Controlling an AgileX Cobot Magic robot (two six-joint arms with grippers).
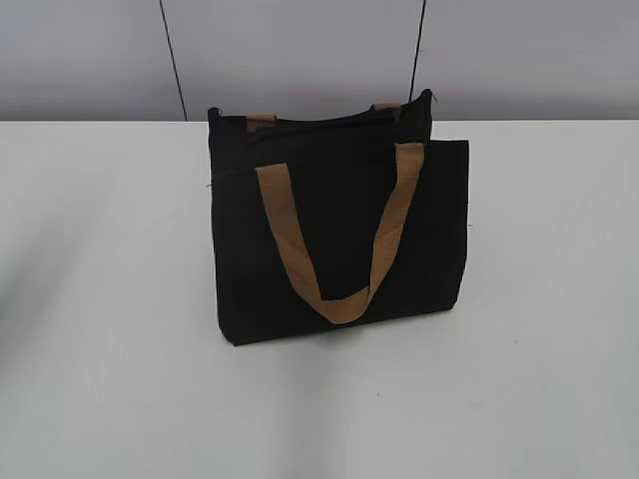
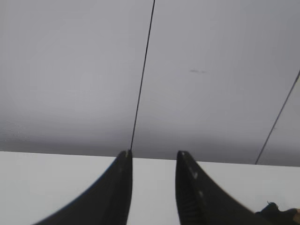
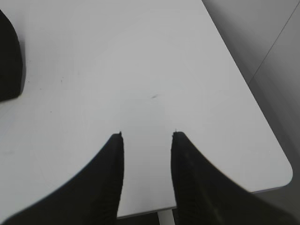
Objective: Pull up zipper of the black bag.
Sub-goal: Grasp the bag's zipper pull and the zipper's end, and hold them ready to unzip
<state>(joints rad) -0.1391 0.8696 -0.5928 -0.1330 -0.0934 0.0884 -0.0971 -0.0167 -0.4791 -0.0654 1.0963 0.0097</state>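
The black bag [image 1: 339, 230] stands upright on the white table [image 1: 100, 349], with one tan handle [image 1: 339, 239] hanging down its front and the other showing at its top rear. The zipper strip runs along the top edge; its silver pull tab is too small to make out. Neither gripper shows in the exterior view. My left gripper [image 2: 153, 157] is open and empty, facing the grey wall, with a corner of the bag at the lower right [image 2: 281, 216]. My right gripper [image 3: 146, 137] is open and empty above bare table, with a dark corner of the bag at the left edge [image 3: 8, 61].
A grey panelled wall [image 1: 300, 50] with thin black seams stands behind the table. In the right wrist view the table's rounded corner and edge [image 3: 281, 178] lie close, with grey floor beyond.
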